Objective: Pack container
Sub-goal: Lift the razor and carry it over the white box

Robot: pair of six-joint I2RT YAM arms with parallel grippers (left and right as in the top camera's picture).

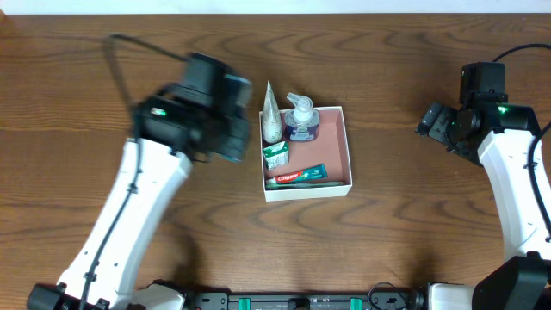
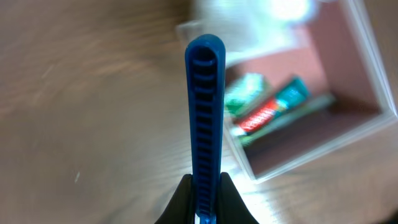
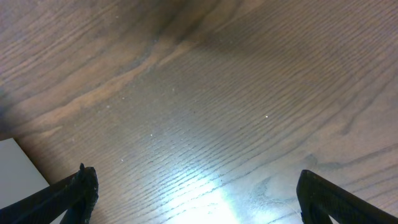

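While pinching a blue handle (image 2: 205, 112) in the left gripper (image 2: 205, 199) just beside the half-filled box (image 1: 308, 191) on the table (image 1: 413, 241), with the right gripper (image 1: 433, 120) spread wide, probably risked snagging the wall or toothpaste (image 1: 297, 176).

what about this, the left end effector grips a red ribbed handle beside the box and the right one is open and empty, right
Not quite: the left wrist view shows the ribbed handle is blue, not red. The left end effector does grip it beside the box, and the right end effector is open and empty.
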